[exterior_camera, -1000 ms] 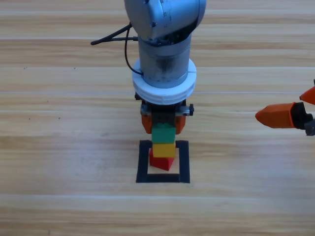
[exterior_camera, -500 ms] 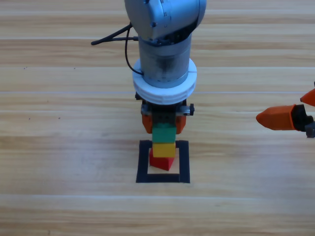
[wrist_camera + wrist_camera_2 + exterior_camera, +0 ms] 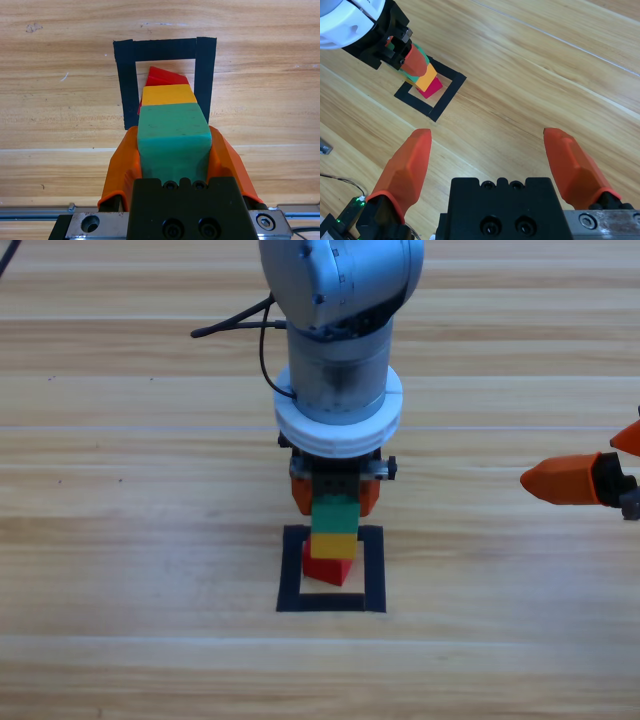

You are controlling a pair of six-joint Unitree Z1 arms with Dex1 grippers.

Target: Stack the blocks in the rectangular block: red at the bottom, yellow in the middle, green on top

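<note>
Though atop yellow and red, green clamped between left gripper jaws.

My overhead looks down at an angle; left wrist sits close above the stack, right wrist sees it far at 10 o'clock.

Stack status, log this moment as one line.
left end effector shut on green | yellow on red in rectangular block | right end effector open, waiting
</note>
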